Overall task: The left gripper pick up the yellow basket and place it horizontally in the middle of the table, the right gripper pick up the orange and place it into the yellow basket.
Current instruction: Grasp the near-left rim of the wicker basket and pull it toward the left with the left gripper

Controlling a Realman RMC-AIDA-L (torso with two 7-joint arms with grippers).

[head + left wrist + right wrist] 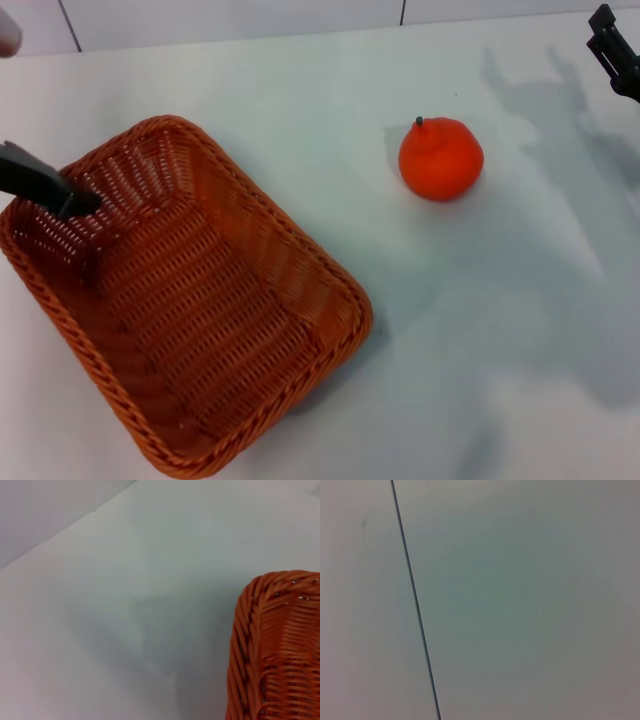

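The basket [190, 300], orange-brown woven wicker, sits on the white table [480, 330] at the left, turned at a diagonal and empty. One corner of it shows in the left wrist view [275, 650]. My left gripper [78, 203] comes in from the left edge, its black tip at the basket's far-left rim, just inside the wall. The orange [441, 158] rests on the table to the right of the basket, apart from it, stem up. My right gripper [615, 45] is at the far right edge, well clear of the orange.
A pale wall with dark seams [70, 25] runs behind the table's far edge. The right wrist view shows only a pale surface with one dark seam [415, 605]. Arm shadows lie on the table at the right [560, 150].
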